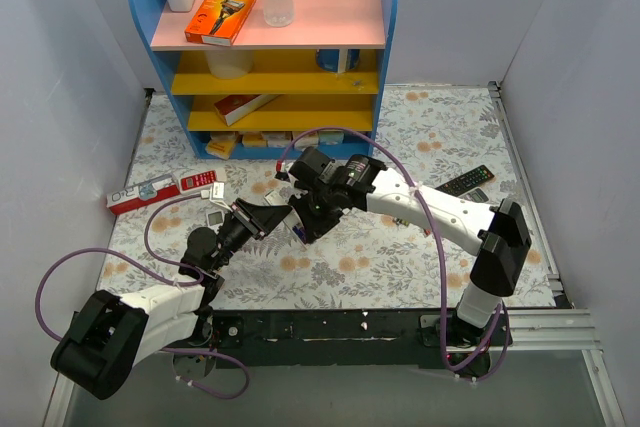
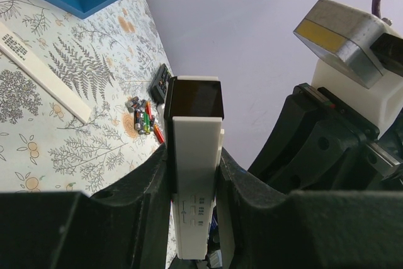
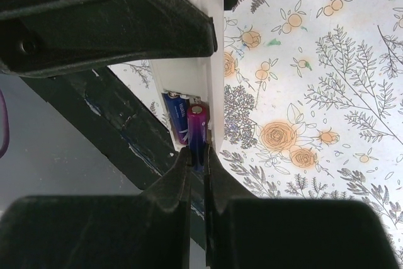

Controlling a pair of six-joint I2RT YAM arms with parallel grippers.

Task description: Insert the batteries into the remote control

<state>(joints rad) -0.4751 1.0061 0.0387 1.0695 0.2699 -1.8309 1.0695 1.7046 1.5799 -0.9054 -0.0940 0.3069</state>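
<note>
While in one remote [image 3: 189, 77], two batteries [image 3: 182, 123]

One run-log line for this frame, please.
phase: inserting | left gripper: shut on remote control | right gripper: shut on purple battery, at compartment | blue battery: in compartment beside it
</note>
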